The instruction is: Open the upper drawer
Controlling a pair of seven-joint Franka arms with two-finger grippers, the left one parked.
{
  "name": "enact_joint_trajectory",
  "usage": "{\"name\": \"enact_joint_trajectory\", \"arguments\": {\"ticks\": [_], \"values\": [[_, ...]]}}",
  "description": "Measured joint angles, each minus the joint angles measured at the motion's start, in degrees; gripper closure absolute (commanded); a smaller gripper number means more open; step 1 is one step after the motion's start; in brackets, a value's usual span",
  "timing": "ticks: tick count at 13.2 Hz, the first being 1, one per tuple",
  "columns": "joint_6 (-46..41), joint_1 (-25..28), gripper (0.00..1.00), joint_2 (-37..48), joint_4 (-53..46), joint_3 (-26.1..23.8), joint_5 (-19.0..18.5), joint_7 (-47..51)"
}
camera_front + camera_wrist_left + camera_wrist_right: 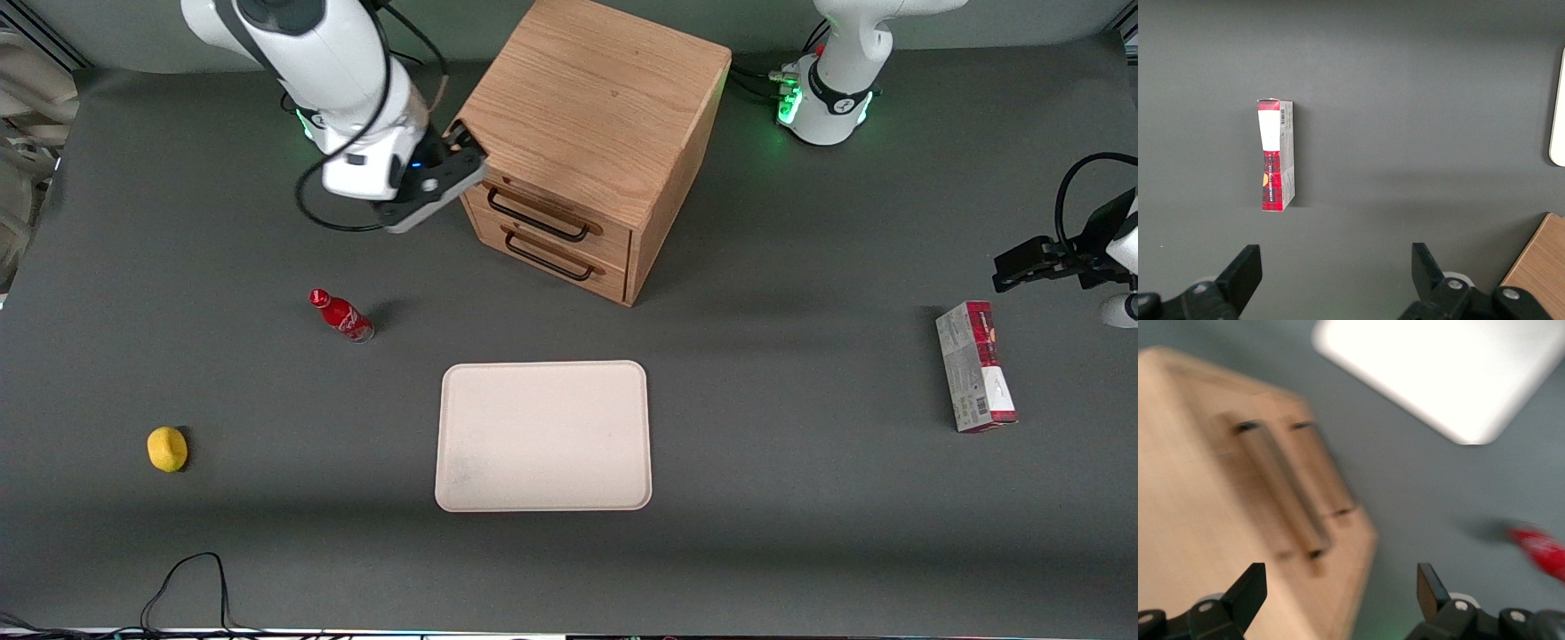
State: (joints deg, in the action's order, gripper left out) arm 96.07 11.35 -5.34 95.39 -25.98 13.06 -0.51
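The light-oak cube cabinet (587, 98) stands at the back of the table with both drawers shut. The upper drawer (613, 240) has a black wire bar handle (536, 220). The matching bottom drawer (613, 279) sits under it. My right gripper (467, 151) is open and empty. It hovers at the cabinet's top front corner toward the working arm's end, well above the upper drawer's end, touching nothing. In the right wrist view my gripper (1341, 593) spans the cabinet's front corner. The upper handle (1281, 490) and the lower handle (1325, 470) show blurred ahead of it.
A cream tray (542, 436) lies nearer the front camera than the cabinet and also shows in the right wrist view (1438, 367). A red bottle (342, 316) and a yellow lemon (167, 448) lie toward the working arm's end. A red-and-white box (975, 364) lies toward the parked arm's end.
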Motion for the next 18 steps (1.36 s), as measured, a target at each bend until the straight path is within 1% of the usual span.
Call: {"name": "enact_joint_trajectory", "arguments": {"ticks": [1,2,4,6,10,13,16,18], "values": [[-0.09,-0.14,0.00,-1.47,-0.15,0.02,2.16,-3.06],[-0.19,-0.44,0.00,-3.22,-0.18,0.07,3.10,-5.73],[0.81,-0.60,0.00,-7.33,-0.20,0.09,3.55,-8.93],[4.16,-0.25,0.00,-11.42,-0.15,-0.78,3.56,-9.67],[8.02,0.58,0.00,-16.17,-0.08,-1.72,2.27,-9.72],[9.92,0.78,0.00,-17.01,0.94,-2.06,1.19,-9.86],[10.65,0.87,0.00,-17.61,1.34,-2.20,0.68,-12.72],[10.80,0.89,0.00,-17.60,0.96,-2.46,-1.22,-13.20]]}}
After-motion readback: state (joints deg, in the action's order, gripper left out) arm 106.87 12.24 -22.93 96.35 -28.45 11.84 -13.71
